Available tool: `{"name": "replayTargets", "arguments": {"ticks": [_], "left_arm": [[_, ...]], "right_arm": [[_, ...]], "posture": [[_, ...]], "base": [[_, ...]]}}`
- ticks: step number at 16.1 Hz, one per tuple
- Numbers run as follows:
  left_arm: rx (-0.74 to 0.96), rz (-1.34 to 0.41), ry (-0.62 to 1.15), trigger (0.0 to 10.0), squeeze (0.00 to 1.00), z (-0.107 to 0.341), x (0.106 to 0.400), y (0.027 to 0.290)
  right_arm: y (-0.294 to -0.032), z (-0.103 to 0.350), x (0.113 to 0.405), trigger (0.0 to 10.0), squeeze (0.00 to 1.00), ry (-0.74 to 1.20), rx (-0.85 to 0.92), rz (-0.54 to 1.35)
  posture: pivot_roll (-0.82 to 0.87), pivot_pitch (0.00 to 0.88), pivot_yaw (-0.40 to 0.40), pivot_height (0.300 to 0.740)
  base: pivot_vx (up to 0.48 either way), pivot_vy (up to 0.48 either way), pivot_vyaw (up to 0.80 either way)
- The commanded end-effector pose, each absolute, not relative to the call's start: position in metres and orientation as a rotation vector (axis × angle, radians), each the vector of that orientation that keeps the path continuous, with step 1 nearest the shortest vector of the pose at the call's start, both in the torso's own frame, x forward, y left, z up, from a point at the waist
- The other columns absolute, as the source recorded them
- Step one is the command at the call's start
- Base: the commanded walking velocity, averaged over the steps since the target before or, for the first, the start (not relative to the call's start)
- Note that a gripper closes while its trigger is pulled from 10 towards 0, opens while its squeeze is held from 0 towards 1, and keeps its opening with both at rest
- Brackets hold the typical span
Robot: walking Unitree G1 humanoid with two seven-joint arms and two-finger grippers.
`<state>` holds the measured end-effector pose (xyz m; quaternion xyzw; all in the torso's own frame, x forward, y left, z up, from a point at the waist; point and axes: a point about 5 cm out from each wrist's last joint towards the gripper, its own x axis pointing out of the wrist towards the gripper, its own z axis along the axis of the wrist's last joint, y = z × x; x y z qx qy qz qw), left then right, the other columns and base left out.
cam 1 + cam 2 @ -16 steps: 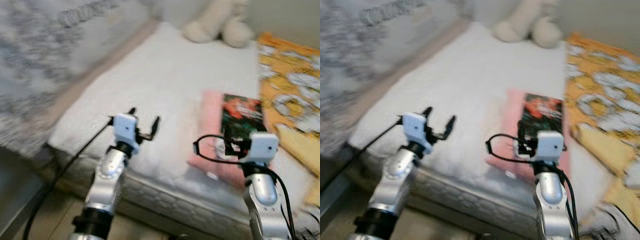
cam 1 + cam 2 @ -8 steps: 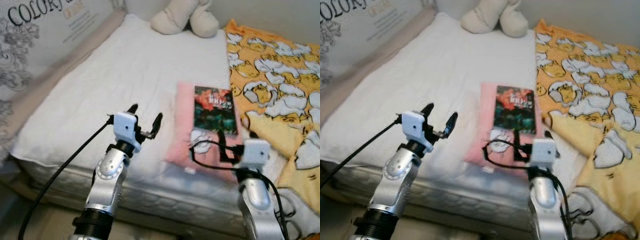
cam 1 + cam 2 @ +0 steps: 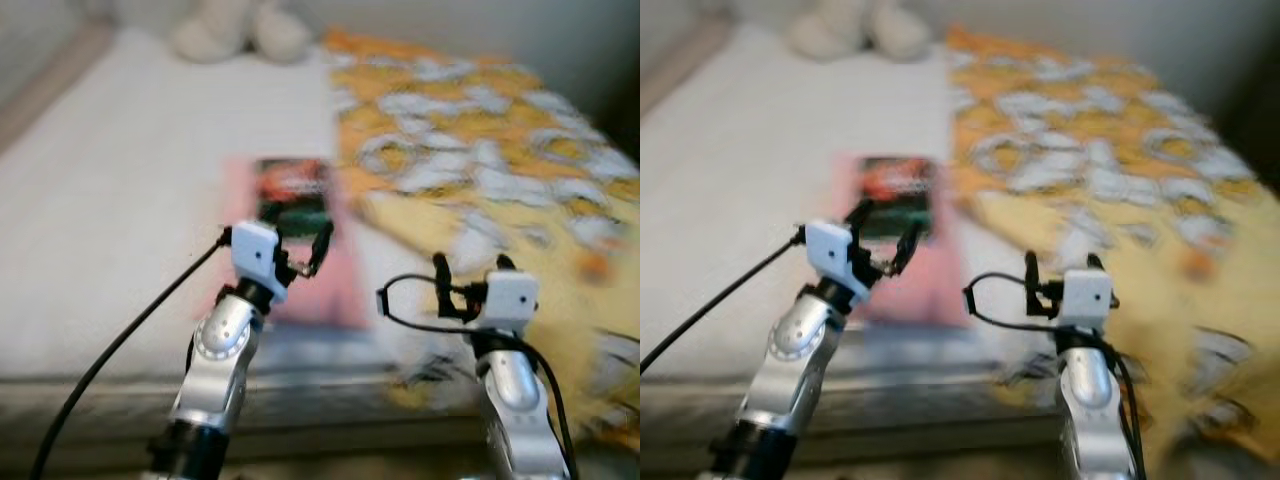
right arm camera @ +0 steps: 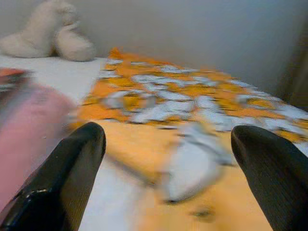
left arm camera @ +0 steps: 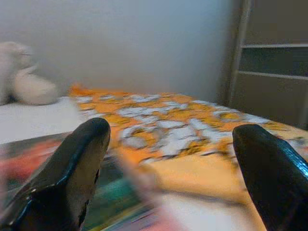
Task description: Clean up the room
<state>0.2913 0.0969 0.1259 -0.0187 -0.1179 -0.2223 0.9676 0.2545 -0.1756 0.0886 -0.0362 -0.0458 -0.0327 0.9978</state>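
A white bed [image 3: 110,170] lies ahead, blurred by camera motion. On it rests a pink pillow [image 3: 300,295] with a dark book [image 3: 292,188] on top. An orange blanket [image 3: 480,150] with a white pattern covers the bed's right side. A cream plush toy [image 3: 225,28] sits at the far end. My left gripper [image 3: 300,245] is open, hovering over the book's near end with nothing held. My right gripper [image 3: 467,268] is open above the blanket's near edge. Black fingers [image 5: 72,178] frame the blanket in the left wrist view, and fingers [image 4: 62,183] frame it in the right wrist view.
The mattress's front edge [image 3: 200,395] runs across the near foreground. A grey wall [image 5: 144,43] stands behind the bed, and a dark wardrobe [image 5: 274,72] rises at its far side. The white sheet left of the pillow is bare.
The camera has swung to the right, so the bed and book shifted left in view and the blanket fills more of it. Both grippers stay open and empty.
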Motion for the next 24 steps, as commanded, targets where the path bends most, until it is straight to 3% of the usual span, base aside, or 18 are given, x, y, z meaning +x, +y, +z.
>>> {"name": "replayTargets", "arguments": {"ticks": [1,3,5,6,16,24], "left_arm": [[-0.044,-0.477,-0.248,10.0,0.0,0.129,0.291,0.088],[-0.048,-0.404,-0.182,10.0,0.0,0.122,0.298,0.094],[-0.125,-0.269,-0.062,10.0,0.0,0.106,0.307,0.114],[-0.073,-0.249,0.0,10.0,0.0,0.093,0.305,0.123],[-0.011,-0.176,0.07,10.0,0.0,0.083,0.309,0.125],[0.002,-0.171,0.051,10.0,0.0,0.097,0.327,0.118]], "right_arm": [[-0.186,0.087,0.253,10.0,0.0,-0.083,-0.086,-0.097],[-0.188,0.085,0.253,10.0,0.0,-0.062,-0.061,-0.116],[-0.196,0.07,0.251,10.0,0.0,0.025,0.077,-0.174],[-0.201,0.059,0.245,10.0,0.0,0.068,0.099,-0.179],[-0.186,0.056,0.245,10.0,0.0,0.064,0.018,-0.045],[-0.18,0.053,0.241,10.0,0.0,0.085,-0.006,0.01]], "posture": [[0.1,0.0,-0.034,0.732],[0.1,0.0,-0.032,0.732],[0.09,0.0,-0.03,0.732],[0.09,0.0,-0.029,0.732],[0.08,0.0,-0.018,0.732],[0.05,0.0,0.004,0.732]], "base": [[0.27,-0.394,-0.74],[0.358,-0.315,-0.74],[0.442,0.0,-0.74],[0.401,-0.262,-0.74],[0.412,-0.158,-0.72],[0.408,0.0,0.0]]}}
